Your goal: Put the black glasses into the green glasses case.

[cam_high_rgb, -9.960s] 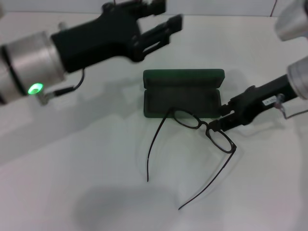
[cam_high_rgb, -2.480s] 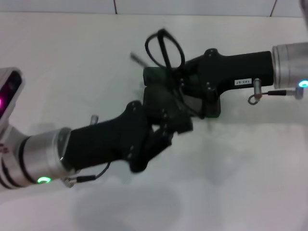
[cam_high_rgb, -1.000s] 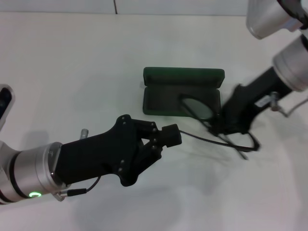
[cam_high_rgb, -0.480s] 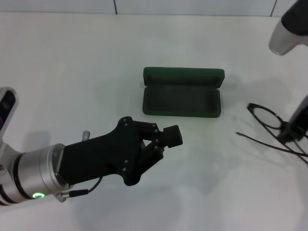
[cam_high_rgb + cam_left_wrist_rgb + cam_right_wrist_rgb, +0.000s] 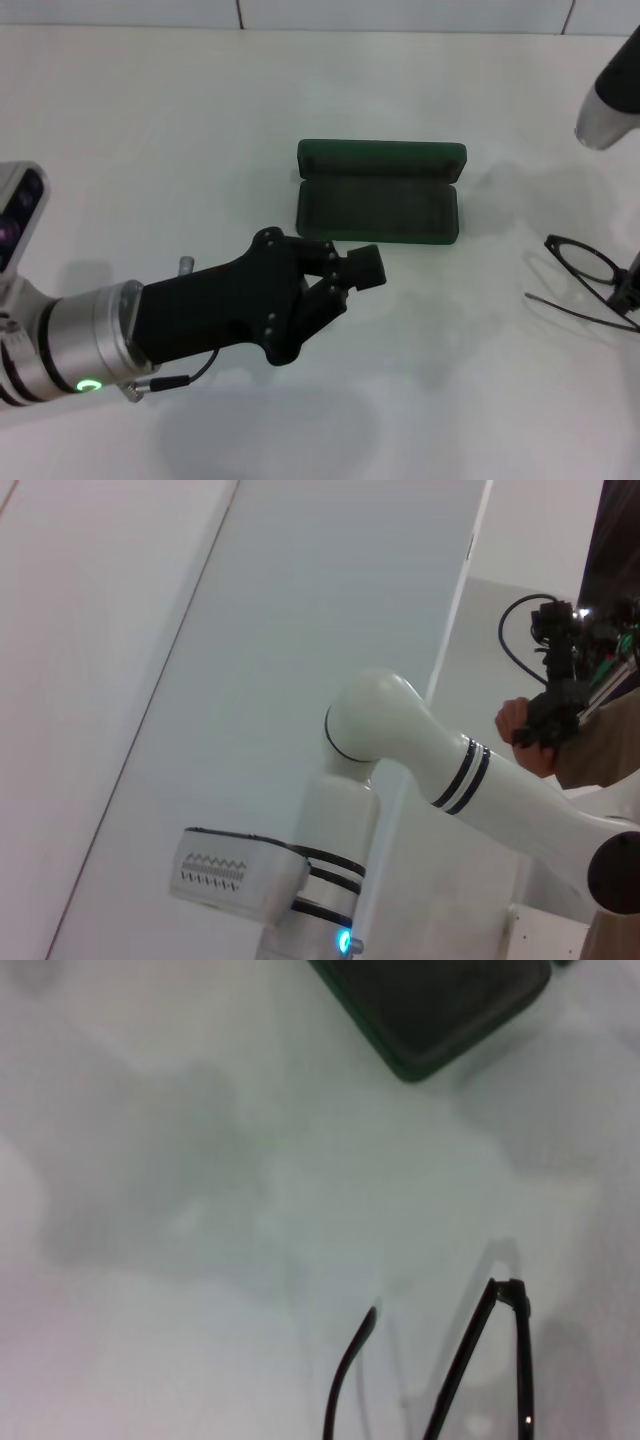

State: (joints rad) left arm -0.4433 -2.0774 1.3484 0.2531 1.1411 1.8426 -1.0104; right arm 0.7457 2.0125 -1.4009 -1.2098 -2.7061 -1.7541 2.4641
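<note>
The green glasses case (image 5: 380, 205) lies open on the white table (image 5: 150, 150), its lid standing up on the side away from the robot and its dark lining bare: nothing is in it. The black glasses (image 5: 590, 280) are not in the case but well to its right, at the right edge of the head view, with one lens rim and a thin temple arm showing. The right wrist view shows two slim temple arms (image 5: 480, 1360) spread above the table, with a corner of the case (image 5: 440, 1010) well apart from them.

The right gripper (image 5: 630, 285) shows only as a dark sliver at the far right, touching or just beside the frame. It looks as if it has hold of the glasses there, but whether its fingers are closed on them cannot be told from these views.

The left gripper (image 5: 345, 275) hangs just in front of the case, on the robot's side of it and a little to the left. Its fingers are drawn together and nothing is between them. Its wrist camera looks away from the table at a wall and a white robot arm (image 5: 450, 770).

So, judging by how things lie, the placing itself is undone. What is left is to bring the glasses across to the case, fold or line up the temple arms so that they fit the tray, and set them into the lining.
</note>
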